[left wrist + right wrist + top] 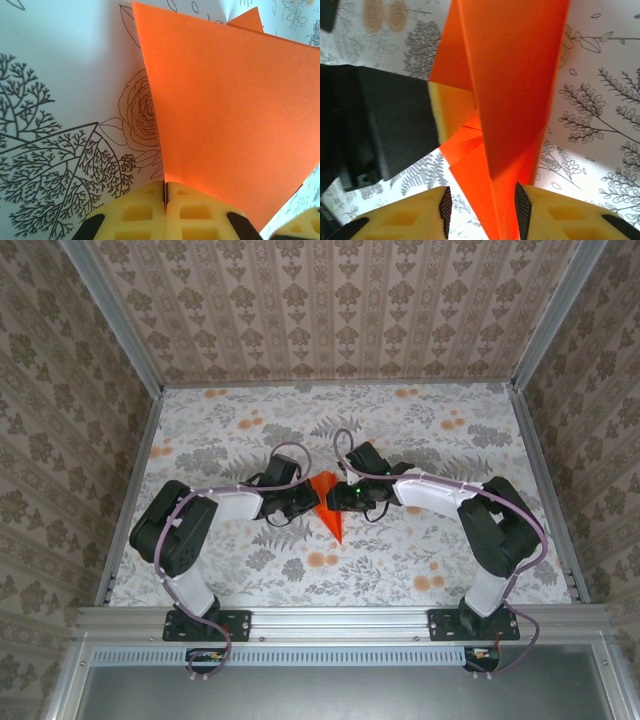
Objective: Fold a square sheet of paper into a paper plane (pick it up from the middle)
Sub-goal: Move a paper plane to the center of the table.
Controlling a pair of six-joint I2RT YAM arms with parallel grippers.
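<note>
Paper plane (330,505) part-folded at mid-table, sharp tip toward the arm bases, orange flaps standing up off the floral table (430,430). Pinched at one edge by left gripper (165,192), jaws closed tight. Straddled by right gripper (483,207), jaws apart around the fold.

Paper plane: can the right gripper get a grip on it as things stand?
Probably yes. The paper plane runs between the open fingers of the right gripper, with nothing between pads and paper. The left gripper, shut on the plane's other side, sits close but looks clear of the closing path.
</note>
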